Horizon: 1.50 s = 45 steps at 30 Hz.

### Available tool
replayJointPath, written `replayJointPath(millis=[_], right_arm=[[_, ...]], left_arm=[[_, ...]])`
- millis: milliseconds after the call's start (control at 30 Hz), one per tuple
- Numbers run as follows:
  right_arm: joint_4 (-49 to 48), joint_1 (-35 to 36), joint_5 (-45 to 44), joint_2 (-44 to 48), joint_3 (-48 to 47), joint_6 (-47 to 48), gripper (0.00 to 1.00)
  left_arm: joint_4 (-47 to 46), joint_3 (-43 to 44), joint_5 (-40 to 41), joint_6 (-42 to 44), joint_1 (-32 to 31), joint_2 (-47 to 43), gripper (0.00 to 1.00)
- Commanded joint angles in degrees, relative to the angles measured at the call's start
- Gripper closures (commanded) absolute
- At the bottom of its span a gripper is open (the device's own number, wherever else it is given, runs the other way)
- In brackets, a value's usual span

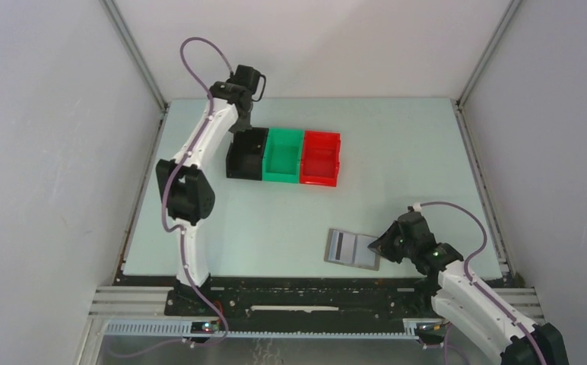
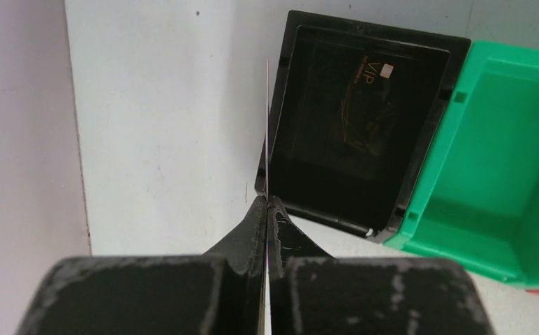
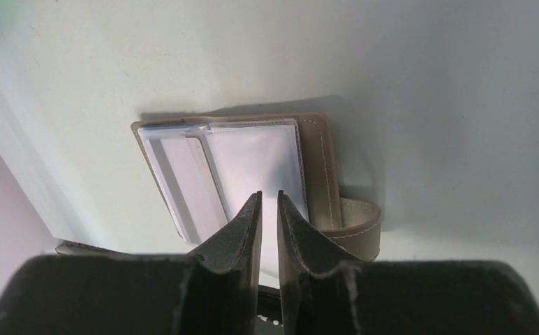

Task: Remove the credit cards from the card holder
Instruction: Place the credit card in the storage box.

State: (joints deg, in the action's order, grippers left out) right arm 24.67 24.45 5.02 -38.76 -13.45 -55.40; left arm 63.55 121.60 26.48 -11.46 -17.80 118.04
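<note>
Mid-removal, the left gripper (image 2: pixel 267 204) pinches a credit card (image 2: pixel 267 125) beside the black bin (image 2: pixel 378 29) — release likely comes next — while the right gripper (image 3: pixel 268 209) hovers narrowly open over the card holder (image 3: pixel 317 164).

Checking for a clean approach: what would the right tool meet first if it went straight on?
Likely the clear plastic pocket of the open taupe folding card holder, just ahead of the right tool; depth is unclear.

Pale table (image 1: pixel 397 144): three bins (image 1: pixel 284 156), card holder (image 1: pixel 353 248)
</note>
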Motion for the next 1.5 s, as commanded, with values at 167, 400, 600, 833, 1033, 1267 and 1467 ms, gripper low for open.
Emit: replayJointPath(millis=[167, 400, 600, 833, 1033, 1267, 1467], right_arm=[[3.3, 0.1, -1.8, 3.0, -1.9, 0.1, 0.78], [5.5, 0.1, -2.8, 4.3, -2.2, -1.0, 0.79], [7.0, -0.1, -3.6, 6.0, -2.2, -0.9, 0.78], [6.1, -0.1, -3.7, 5.0, -2.4, -1.2, 0.79], [5.0, -0.1, -3.7, 3.0, -2.9, -1.1, 0.79], [4.7, -0.1, -3.6, 2.8, -3.0, -1.1, 0.79], [4.9, -0.1, -3.6, 3.1, -3.0, -1.0, 0.79]], left_arm=[[-1.6, 6.8, 0.1, 0.9, 0.2, 7.1, 1.00], [-6.3, 5.1, -0.5, -1.0, 0.2, 10.3, 1.00], [-8.4, 3.8, 0.2, -1.3, 0.2, 12.7, 1.00], [-8.6, 0.5, -0.5, -1.8, -0.4, 13.2, 1.00], [-7.9, -1.3, 0.8, -0.8, -1.4, 13.3, 1.00], [-5.8, -1.7, 2.7, -1.3, -1.9, 14.2, 1.00], [-5.0, -2.6, 3.3, -1.8, -2.2, 13.8, 1.00]])
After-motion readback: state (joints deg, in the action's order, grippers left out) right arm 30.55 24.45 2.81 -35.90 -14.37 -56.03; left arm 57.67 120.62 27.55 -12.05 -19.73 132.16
